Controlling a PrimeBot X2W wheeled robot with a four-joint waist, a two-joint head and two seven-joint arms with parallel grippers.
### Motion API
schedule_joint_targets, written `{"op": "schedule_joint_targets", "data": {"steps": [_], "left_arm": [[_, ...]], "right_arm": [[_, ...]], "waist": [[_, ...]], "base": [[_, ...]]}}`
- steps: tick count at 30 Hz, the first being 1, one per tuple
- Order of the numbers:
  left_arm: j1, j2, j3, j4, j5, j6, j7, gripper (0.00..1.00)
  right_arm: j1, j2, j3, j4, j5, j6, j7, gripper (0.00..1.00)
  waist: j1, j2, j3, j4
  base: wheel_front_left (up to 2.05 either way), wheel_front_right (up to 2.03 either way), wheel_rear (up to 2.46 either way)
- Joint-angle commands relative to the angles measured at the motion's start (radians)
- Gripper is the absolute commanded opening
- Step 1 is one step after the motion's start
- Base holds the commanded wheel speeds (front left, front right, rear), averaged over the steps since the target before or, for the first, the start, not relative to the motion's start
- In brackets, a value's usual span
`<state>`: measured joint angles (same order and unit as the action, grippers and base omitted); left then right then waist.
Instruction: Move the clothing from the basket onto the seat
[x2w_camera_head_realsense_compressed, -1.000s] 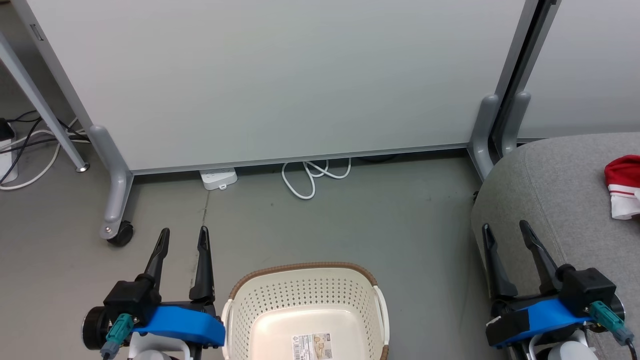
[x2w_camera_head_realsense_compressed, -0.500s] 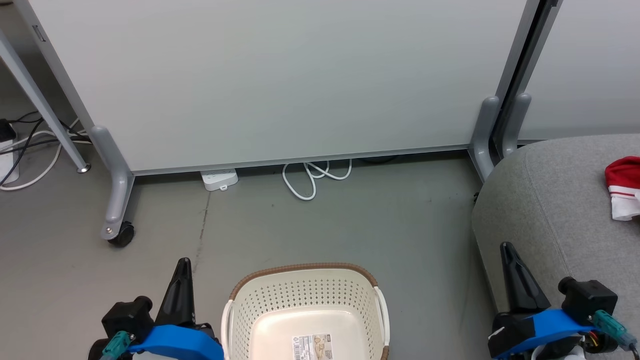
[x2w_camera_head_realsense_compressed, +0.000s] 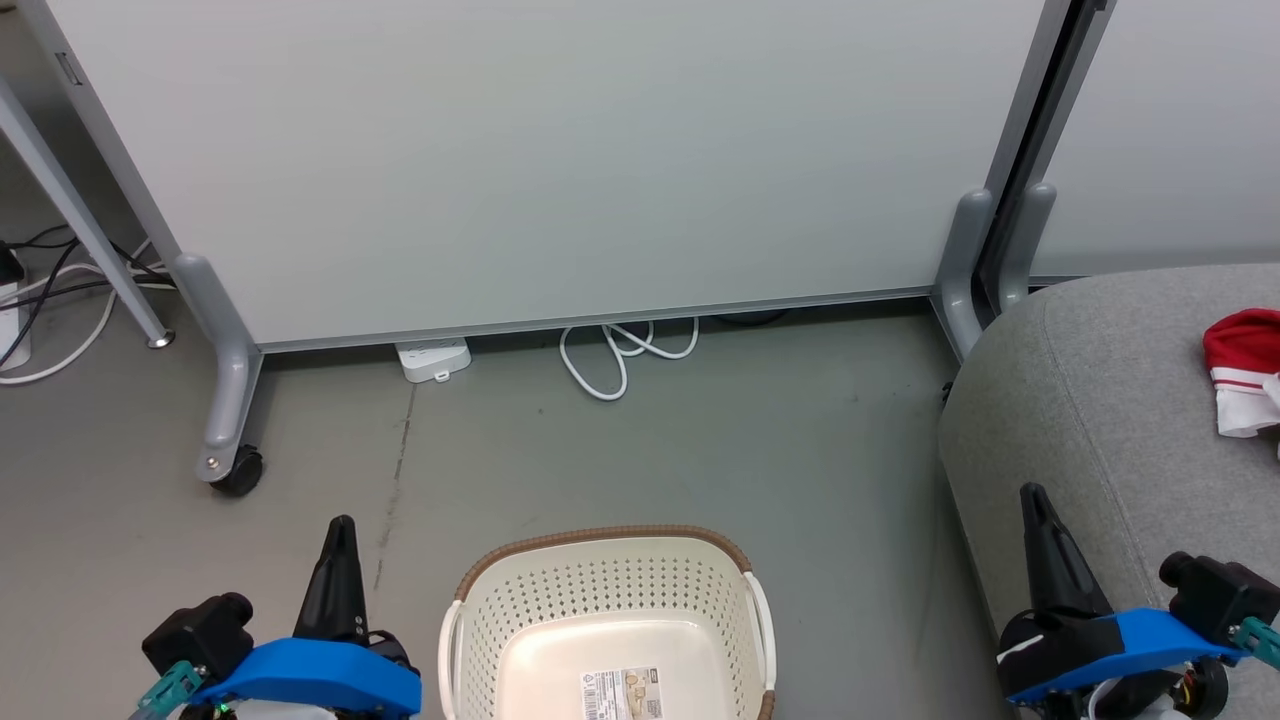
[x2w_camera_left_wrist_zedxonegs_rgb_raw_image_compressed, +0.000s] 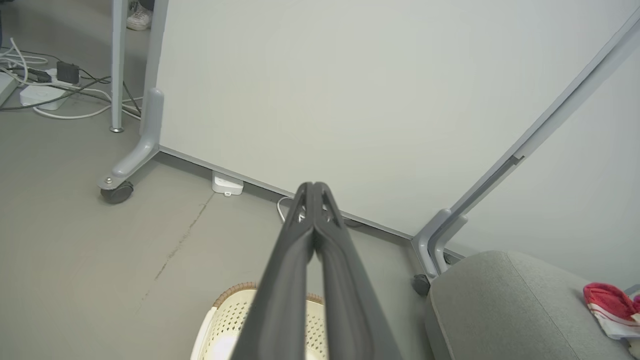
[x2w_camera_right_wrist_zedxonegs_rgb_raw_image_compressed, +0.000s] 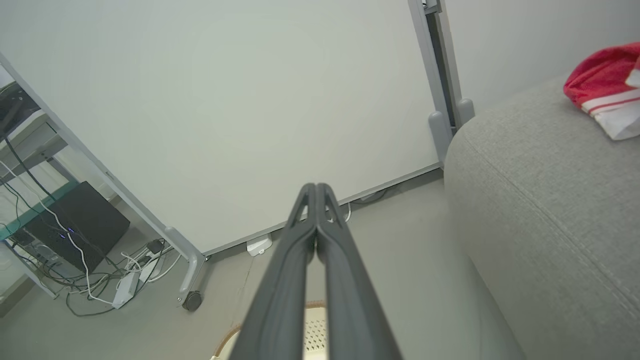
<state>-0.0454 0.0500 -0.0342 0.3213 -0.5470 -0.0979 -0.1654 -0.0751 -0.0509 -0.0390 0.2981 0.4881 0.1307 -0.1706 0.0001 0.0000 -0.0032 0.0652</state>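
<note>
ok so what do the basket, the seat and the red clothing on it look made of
The basket: likely moulded cream plastic, smooth, punched with rows of holes; brown rim looks woven. The seat: grey woven upholstery fabric, with visible weave and a stitched seam. The clothing: soft red cloth with white trim, crumpled.

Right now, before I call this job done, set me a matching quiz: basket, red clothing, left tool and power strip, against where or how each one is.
Things
1. basket
2. red clothing
3. left tool
4. power strip

Places or states
A. lying on the grey seat
B. shut, holding nothing
C. at the foot of the white panel
D. perforated, no clothes in the part that shows

Pairs: 1-D, 2-A, 3-B, 4-C
</note>
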Motion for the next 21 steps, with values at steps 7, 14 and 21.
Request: {"op": "schedule_joint_targets", "data": {"steps": [7,14,21], "left_arm": [[-0.035,0.001,0.023,-0.026,-0.123,-0.005,0.031,0.0],[-0.04,0.001,0.037,-0.032,-0.224,-0.008,0.057,0.0],[-0.043,0.001,0.049,-0.037,-0.316,-0.012,0.082,0.0]], "right_arm": [[-0.02,-0.001,-0.01,-0.024,0.132,0.0,0.031,0.0],[-0.023,-0.001,-0.017,-0.028,0.238,0.0,0.058,0.0],[-0.025,-0.001,-0.024,-0.031,0.335,0.0,0.084,0.0]], "waist": [[0.0,0.0,0.0,-0.004],[0.0,0.0,0.001,-0.009],[0.0,0.0,0.001,-0.013]], "base": [[0.0,0.0,0.0],[0.0,0.0,0.0],[0.0,0.0,0.0]]}}
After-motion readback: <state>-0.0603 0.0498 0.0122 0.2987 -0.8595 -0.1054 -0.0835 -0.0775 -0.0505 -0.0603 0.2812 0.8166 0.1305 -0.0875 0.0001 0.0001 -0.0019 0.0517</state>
